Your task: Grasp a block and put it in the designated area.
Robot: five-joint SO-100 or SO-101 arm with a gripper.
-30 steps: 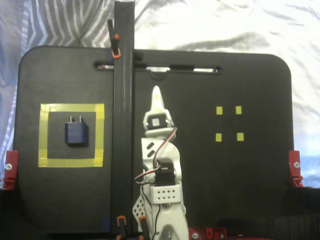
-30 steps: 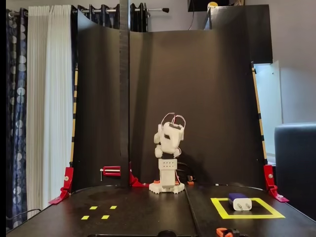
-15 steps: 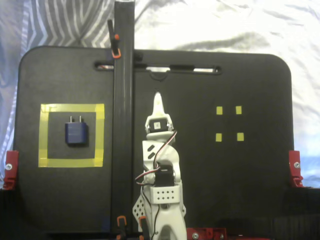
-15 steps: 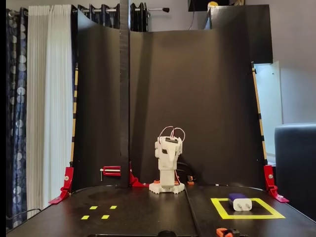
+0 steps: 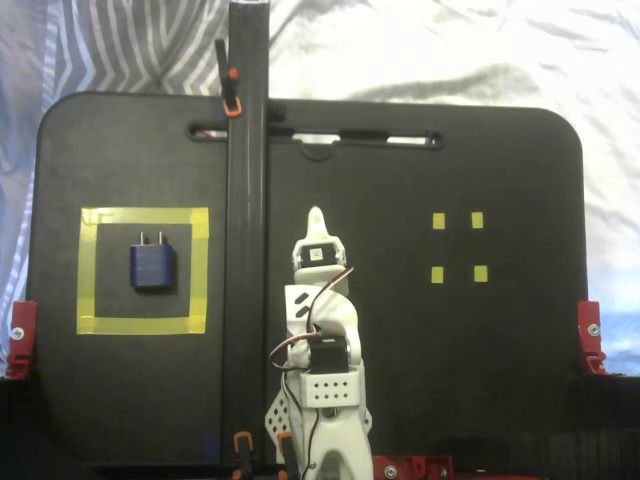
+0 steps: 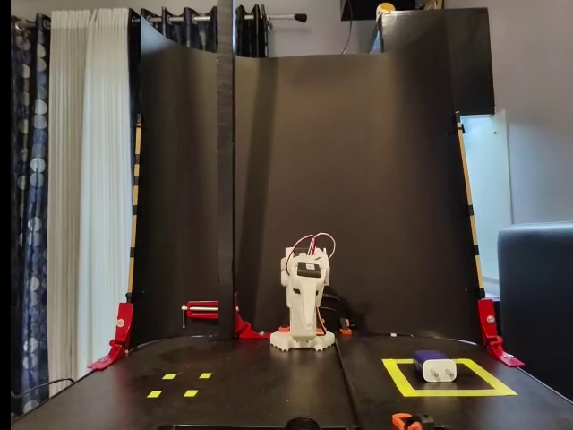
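The white arm [image 5: 320, 360] is standing in the lower middle of the top-down fixed view, folded compactly over its own base. Its segments are lying stacked one over another, and the gripper [image 5: 316, 215] is pointing toward the upper part of the frame, ending in one narrow white tip. The fingers are looking pressed together there, with no gap visible between them, and nothing is sitting in them. Red and black wires are looping around the motors near the middle of the arm.

In the front fixed view, the arm [image 6: 303, 300] is sitting in the centre of the frame, low and tucked in. From this side I cannot tell the state of the gripper, because it is facing the camera and is too small.

The block [image 5: 152, 266], a dark blue piece with two small prongs, is lying inside the yellow tape square [image 5: 88, 270] at the middle left of the top-down view, well apart from the arm. In the front view the block [image 6: 434, 365] is appearing at the lower right, within the yellow tape square [image 6: 488, 391].

Four small yellow marks [image 5: 458, 247] are lying on the black board [image 5: 480, 380] at the middle right of the top-down view. A dark vertical post [image 5: 246, 200] is crossing this view, just left of the arm.
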